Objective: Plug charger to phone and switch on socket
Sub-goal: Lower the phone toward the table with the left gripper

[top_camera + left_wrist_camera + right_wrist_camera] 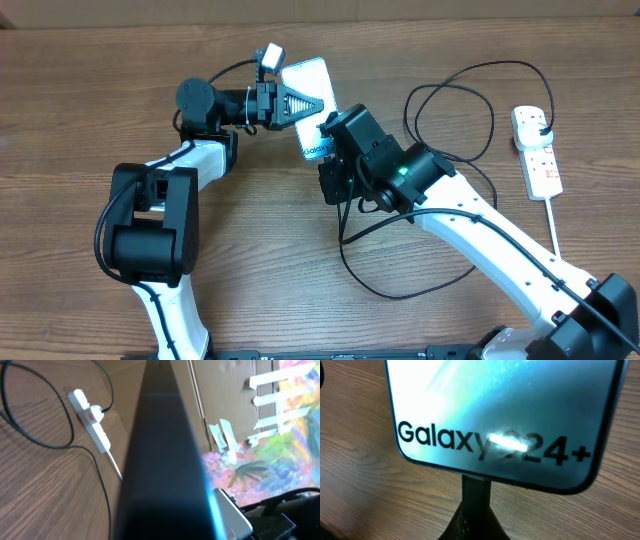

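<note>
Phone point(305, 78): slim, rigid, slick glass. Left gripper point(312, 104) jaws clamped across its edges. Charger point(476, 492) tip stiff, seemingly at port; cable limp, so hold just behind tip. Right gripper point(333, 148) jaws: cannot tell.

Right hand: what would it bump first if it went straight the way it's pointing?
Probably the bottom edge of the phone, by its Galaxy lettering; it sits right in front of the right hand.

Evenly bright, soft shadows on the tabletop point(80, 60), glare smear on the phone point(505, 410), left wrist view mostly blurry.
</note>
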`<state>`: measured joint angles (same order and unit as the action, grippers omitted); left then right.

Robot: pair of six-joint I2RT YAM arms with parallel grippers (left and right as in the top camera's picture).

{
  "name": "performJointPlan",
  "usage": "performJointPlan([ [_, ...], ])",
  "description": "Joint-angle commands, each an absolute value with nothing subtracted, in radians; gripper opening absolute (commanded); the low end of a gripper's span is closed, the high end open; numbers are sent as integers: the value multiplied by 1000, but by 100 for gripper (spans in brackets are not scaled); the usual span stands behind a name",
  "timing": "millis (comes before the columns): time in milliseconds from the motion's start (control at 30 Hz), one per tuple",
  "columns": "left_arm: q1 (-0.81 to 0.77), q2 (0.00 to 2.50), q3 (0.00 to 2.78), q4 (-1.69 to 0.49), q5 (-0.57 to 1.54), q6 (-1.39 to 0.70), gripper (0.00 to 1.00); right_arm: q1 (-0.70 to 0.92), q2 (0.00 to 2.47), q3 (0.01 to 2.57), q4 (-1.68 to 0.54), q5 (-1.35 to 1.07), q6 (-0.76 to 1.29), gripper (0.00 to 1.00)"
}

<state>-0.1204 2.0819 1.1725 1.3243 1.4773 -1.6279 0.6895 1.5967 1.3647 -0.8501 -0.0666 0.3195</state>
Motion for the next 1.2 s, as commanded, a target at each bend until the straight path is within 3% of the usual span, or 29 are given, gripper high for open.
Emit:
performJointPlan([
  [0,-167,2068,1180,1343,1580,-1691,4,687,1579,1401,-794,-35,302,4],
  [67,-166,2068,1180,1343,1580,-1691,4,687,1578,1404,-794,-35,302,5],
  [400,-167,2068,1181,1343,1536,-1696,4,687,1542,1466,-884,-34,302,46],
  [600,-182,2067,1181,1343,1364,-1762,4,685,1466,1559,-1043,-18,302,52],
  [800,-271,2066,1242,1270,1219,-1733,4,685,1301,1643,-1197,181,302,59],
  [833,-290,2066,1268,1219,1208,-1694,4,685,1267,1648,-1213,214,303,62],
  [900,-329,2066,1333,1042,1180,-1574,4,685,1185,1651,-1237,286,302,88],
  [967,-365,2066,1406,803,1142,-1423,4,685,1106,1651,-1253,353,303,93],
  [1167,-454,2067,1654,-108,935,-820,5,685,929,1650,-1262,461,307,96],
])
